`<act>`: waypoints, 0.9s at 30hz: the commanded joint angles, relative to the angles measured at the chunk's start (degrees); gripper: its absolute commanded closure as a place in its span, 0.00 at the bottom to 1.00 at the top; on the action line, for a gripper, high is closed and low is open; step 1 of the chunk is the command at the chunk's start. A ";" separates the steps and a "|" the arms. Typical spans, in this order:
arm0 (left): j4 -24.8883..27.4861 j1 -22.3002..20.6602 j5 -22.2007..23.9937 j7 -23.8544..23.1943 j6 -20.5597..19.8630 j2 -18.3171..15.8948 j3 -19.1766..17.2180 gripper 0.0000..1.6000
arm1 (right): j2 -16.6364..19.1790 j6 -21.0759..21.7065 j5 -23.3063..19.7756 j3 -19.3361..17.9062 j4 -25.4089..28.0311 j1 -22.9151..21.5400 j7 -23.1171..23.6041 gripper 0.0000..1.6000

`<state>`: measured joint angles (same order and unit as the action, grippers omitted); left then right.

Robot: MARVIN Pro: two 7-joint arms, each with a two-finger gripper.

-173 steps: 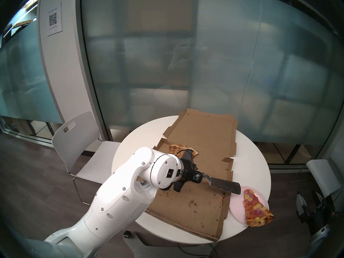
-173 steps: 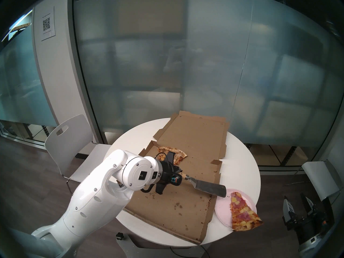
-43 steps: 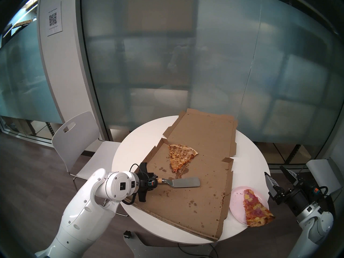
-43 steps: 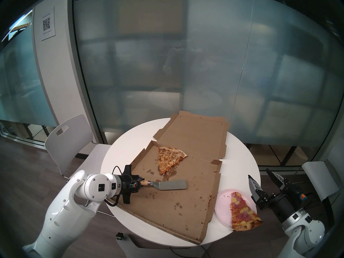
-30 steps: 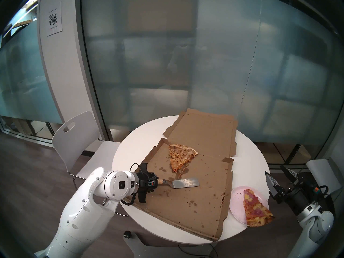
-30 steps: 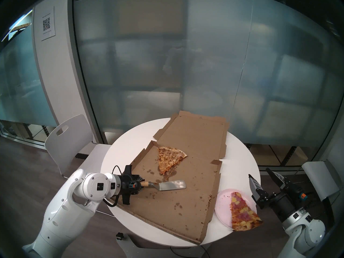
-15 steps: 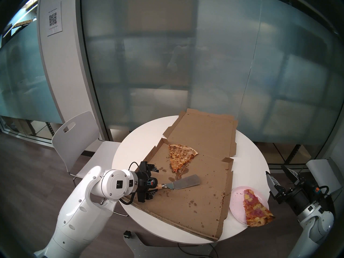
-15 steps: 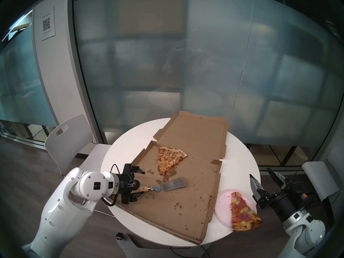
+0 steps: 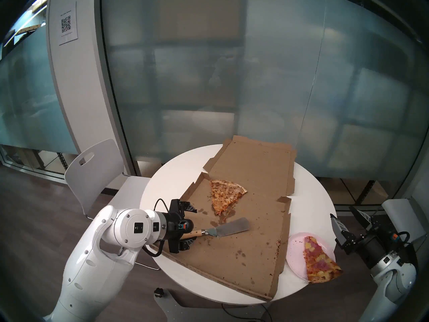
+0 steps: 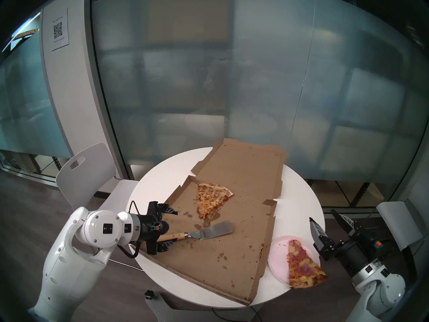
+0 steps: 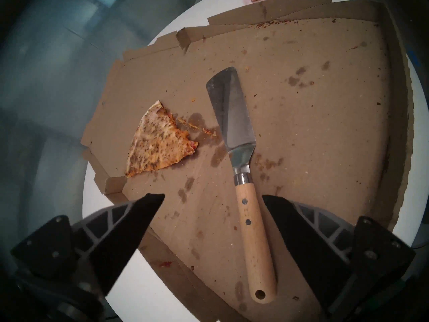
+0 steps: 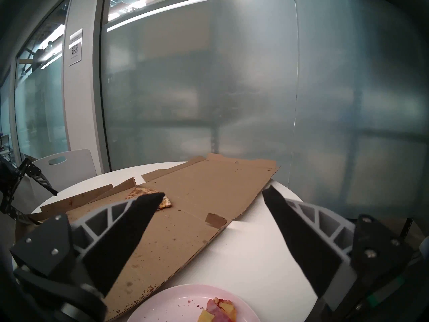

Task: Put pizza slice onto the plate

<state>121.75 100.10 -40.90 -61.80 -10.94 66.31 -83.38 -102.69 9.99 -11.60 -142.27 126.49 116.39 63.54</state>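
Observation:
The pizza slice (image 9: 318, 261) with ham and pineapple lies on the pale pink plate (image 9: 296, 251) at the table's right edge. Its crust end overhangs the plate's near rim. Both also show in the right wrist view, slice tip (image 12: 218, 311) on plate (image 12: 167, 307). My left gripper (image 9: 196, 225) is open over the box's left edge. A wooden-handled metal spatula (image 9: 232, 228) lies loose on the cardboard, its handle (image 11: 253, 221) between the spread fingers (image 11: 130, 224). My right gripper (image 9: 341, 212) is open and empty, just right of the plate.
An opened cardboard pizza box (image 9: 243, 256) covers most of the round white table (image 9: 162, 186). A plain cheese slice (image 9: 222, 193) lies in the box's far left. A white chair (image 9: 97, 170) stands to the left. A frosted glass wall stands behind.
My left gripper carried the spatula from the plate back to the box's left, opened and let it go. It has drawn back left. The right arm came into view.

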 commanded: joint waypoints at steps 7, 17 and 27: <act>4.10 5.04 6.51 7.84 -0.78 6.49 -5.08 0.00 | 0.82 0.51 0.51 1.41 0.95 -1.21 -0.16 0.00; 5.59 8.35 10.54 11.74 0.15 9.45 -7.61 0.00 | 1.52 1.16 1.34 2.52 1.10 -1.89 -0.18 0.00; 8.45 14.13 15.08 17.63 2.11 14.41 -10.16 0.00 | 1.55 1.34 2.35 4.00 1.15 -2.09 -0.18 0.00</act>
<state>127.25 110.23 -28.81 -48.02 -10.17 76.44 -92.16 -101.33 11.44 -9.67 -139.26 126.53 114.91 63.47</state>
